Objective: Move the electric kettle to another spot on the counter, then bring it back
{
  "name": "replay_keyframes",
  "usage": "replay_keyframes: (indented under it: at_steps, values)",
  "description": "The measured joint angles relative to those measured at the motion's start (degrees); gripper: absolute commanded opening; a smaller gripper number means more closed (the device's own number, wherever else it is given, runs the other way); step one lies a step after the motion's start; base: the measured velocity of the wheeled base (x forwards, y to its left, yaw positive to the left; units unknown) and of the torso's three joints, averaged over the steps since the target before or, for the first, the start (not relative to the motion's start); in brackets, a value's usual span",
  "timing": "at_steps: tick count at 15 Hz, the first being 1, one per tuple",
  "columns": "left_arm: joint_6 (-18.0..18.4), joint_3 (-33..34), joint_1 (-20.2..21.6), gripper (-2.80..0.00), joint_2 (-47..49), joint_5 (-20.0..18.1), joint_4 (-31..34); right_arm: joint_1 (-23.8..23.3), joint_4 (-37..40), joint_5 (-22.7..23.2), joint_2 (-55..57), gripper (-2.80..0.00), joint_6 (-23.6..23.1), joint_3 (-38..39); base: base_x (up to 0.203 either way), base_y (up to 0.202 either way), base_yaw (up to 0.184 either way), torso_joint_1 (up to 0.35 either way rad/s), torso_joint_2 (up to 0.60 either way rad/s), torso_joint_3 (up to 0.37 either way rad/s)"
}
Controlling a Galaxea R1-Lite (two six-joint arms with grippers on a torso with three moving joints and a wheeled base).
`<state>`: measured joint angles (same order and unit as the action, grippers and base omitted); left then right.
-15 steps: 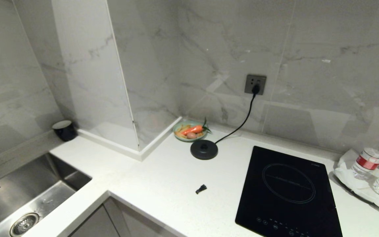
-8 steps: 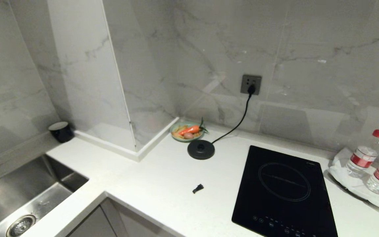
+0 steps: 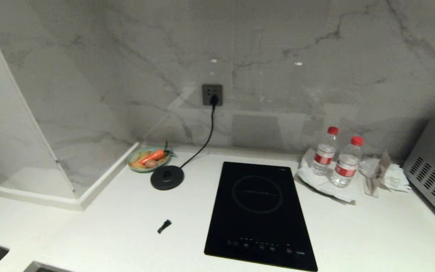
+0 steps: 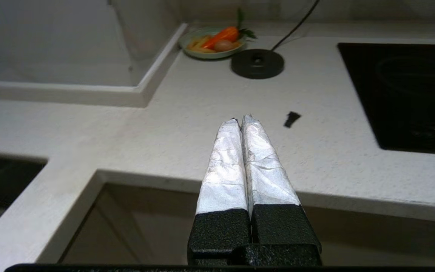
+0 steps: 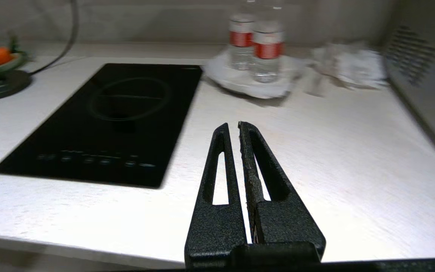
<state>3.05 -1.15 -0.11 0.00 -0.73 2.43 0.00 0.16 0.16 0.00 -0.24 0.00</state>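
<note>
Kettle nowhere in any view; only its round black base disc sits on the white table, beside a dish of vegetables and left of the induction hob. Left gripper hangs before the table's front edge, jaws pressed together, empty. Right gripper likewise, jaws closed on nothing.
</note>
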Motion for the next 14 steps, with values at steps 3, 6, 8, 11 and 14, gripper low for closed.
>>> replay_keyframes:
  at_steps: [3,6,8,11,14]
  values:
    - [0.0,0.0,0.0,-2.80,0.0,0.0,0.0,0.0,0.0,0.0,0.0,-2.80,0.0,0.0,0.005,0.006,-0.170,-0.002,0.00,0.007]
    - [0.0,0.0,0.0,-2.80,0.0,0.0,0.0,0.0,0.0,0.0,0.0,-2.80,0.0,0.0,0.005,-0.005,-0.023,0.000,0.00,0.002]
    - [0.0,0.0,0.0,-2.80,0.0,0.0,0.0,0.0,0.0,0.0,0.0,-2.80,0.0,0.0,0.000,0.000,0.000,0.000,0.00,0.000]
    - [-0.7,0.0,0.0,-2.80,0.0,0.3,0.0,0.0,0.0,0.0,0.0,-2.80,0.1,0.0,0.000,0.000,0.000,-0.072,0.17,0.101]
    - [-2.3,0.0,0.0,-2.80,0.0,0.4,-0.1,0.0,0.0,0.0,0.0,-2.80,0.2,0.0,0.000,0.000,0.000,-0.126,0.31,0.176]
